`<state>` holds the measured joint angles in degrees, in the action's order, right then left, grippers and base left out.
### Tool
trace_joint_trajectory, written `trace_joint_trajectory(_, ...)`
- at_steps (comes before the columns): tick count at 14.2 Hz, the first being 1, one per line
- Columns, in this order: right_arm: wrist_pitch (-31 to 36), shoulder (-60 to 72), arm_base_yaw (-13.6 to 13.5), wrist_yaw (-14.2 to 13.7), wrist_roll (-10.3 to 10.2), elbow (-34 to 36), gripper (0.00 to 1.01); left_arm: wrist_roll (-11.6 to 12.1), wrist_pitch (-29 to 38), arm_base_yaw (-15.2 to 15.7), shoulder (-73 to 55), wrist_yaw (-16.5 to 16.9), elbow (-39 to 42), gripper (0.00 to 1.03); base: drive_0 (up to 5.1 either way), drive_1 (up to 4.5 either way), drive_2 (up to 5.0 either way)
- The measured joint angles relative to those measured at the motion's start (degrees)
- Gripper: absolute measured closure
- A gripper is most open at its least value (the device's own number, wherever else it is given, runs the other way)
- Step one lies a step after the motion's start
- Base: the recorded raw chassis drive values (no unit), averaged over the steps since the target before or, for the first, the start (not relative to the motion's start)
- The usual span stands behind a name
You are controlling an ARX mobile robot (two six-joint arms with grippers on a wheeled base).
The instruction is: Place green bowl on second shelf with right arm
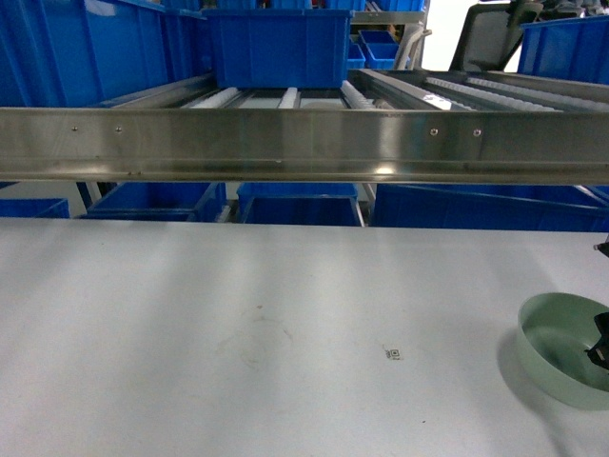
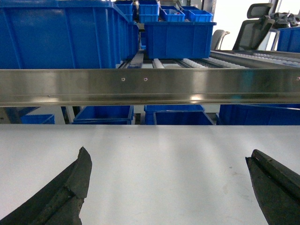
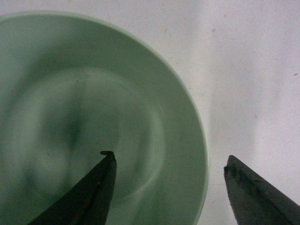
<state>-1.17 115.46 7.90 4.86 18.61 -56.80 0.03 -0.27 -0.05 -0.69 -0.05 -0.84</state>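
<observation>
White worktop (image 1: pixel 238 324) is being shown; lower right, the open right hand (image 3: pixel 168 180) is being positioned astride the green bowl (image 3: pixel 89 117) rim, where a thin grip risks slipping.

Lighting even, fairly bright, cool overhead source. Specular glare spots on the steel rail (image 1: pixel 381 171) of the second shelf, ahead of both tools; broad soft reflections on the white table (image 1: pixel 238 314). Soft shadow beside the green bowl (image 3: pixel 93 117). Right wrist view blurred: bowl interior smeared directly under the right gripper (image 3: pixel 168 187), whose fingertips (image 3: pixel 101 180) are soft-edged. Bright overexposed window in the background, upper right.
</observation>
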Motion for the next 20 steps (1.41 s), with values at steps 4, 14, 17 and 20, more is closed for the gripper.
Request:
trace_joint_trajectory(4,1.51,0.85,-0.09,-0.33,-1.09,0.74,0.86,0.0,0.0,0.0,0.0,0.0,0.0,0.05,0.0,0.0,0.0)
trace_joint_trajectory(14,26.56,-11.39,-0.85,3.17,-2.56,17.44,0.99,0.0,0.02,0.0,0.0,0.0,0.0,0.05,0.0,0.0,0.0)
trace_joint_trajectory(17,33.7,-30.51,-1.62,8.0,-4.33,28.72,0.99,0.0,0.0,0.0,0.0,0.0,0.0,0.05,0.0,0.0,0.0)
trace_joint_trajectory(20,31.76,-49.81,-1.81,10.95,-8.04,34.51,0.99,0.0,0.0,0.0,0.0,0.02,0.0,0.05,0.0,0.0,0.0)
